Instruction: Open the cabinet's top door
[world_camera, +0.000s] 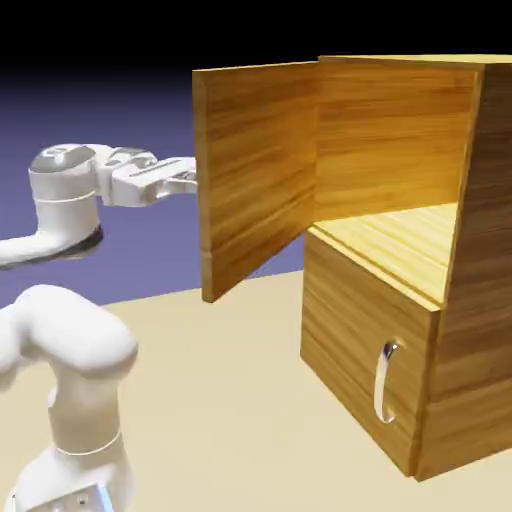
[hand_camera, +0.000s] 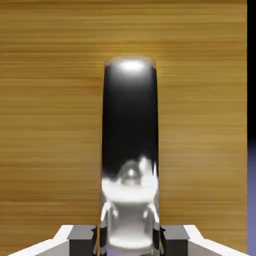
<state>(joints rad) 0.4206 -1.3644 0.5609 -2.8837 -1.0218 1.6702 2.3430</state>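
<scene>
The honey-brown cabinet (world_camera: 460, 270) stands at the exterior view's right. Its top door (world_camera: 255, 175) is swung wide open toward the left, and the upper compartment shows bare wood inside. My gripper (world_camera: 192, 180) reaches from the left and meets the door's hidden outer face near its free edge. In the hand view the door's wood (hand_camera: 50, 125) fills the picture and its silver handle (hand_camera: 130, 150) runs up the middle, with my gripper (hand_camera: 130, 240) shut on the handle, one grey fingertip on each side.
The shorter lower door (world_camera: 360, 350) is closed, with a small silver handle (world_camera: 385, 380). The arm's white base links (world_camera: 70, 400) stand at the lower left on the beige table (world_camera: 230, 400).
</scene>
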